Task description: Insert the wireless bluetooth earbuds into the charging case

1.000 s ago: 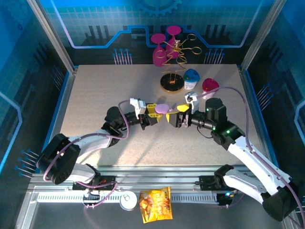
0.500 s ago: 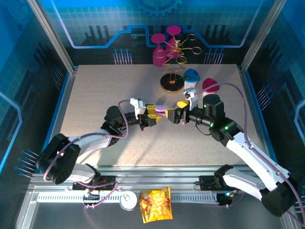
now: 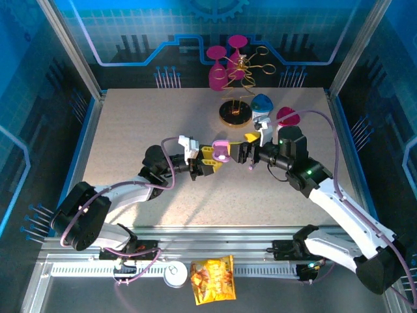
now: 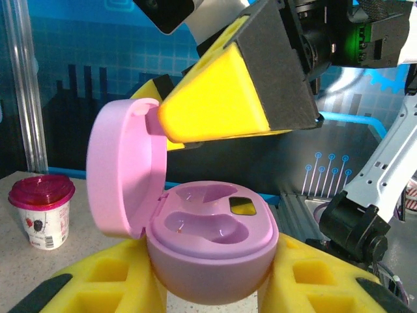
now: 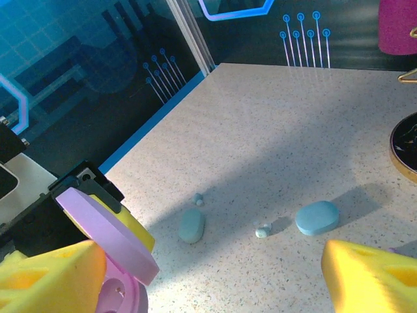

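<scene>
Left jaws: closed in tight on the charging case [image 4: 208,244], one yellow finger [image 4: 98,287] on each flank of its lilac base. The case is held off the surface [image 3: 130,130], base level, wells facing up. Its lid [image 4: 124,173] is hinged open and stands nearly upright on the side of the case toward the pink-lidded cup [image 4: 40,208].

Right jaws: spread wide, nothing between them. In the left wrist view one yellow finger [image 4: 215,107] reaches in above the case, its tip at the lid's top rim. I cannot tell whether it actually touches. From overhead, these jaws sit just beside the case [image 3: 221,152], on the side away from my left arm.

Earbuds: in the right wrist view two tiny pale buds lie on the surface, both well apart from the case. One earbud [image 5: 198,199] lies beyond the lid [image 5: 107,231]. The other earbud [image 5: 262,229] lies further from the case.

Also there: two larger pale blue pill-shaped pieces. One [image 5: 191,225] lies just beside the first bud, nearer the case. The other [image 5: 316,217] lies past the second bud, farthest from the case.
</scene>
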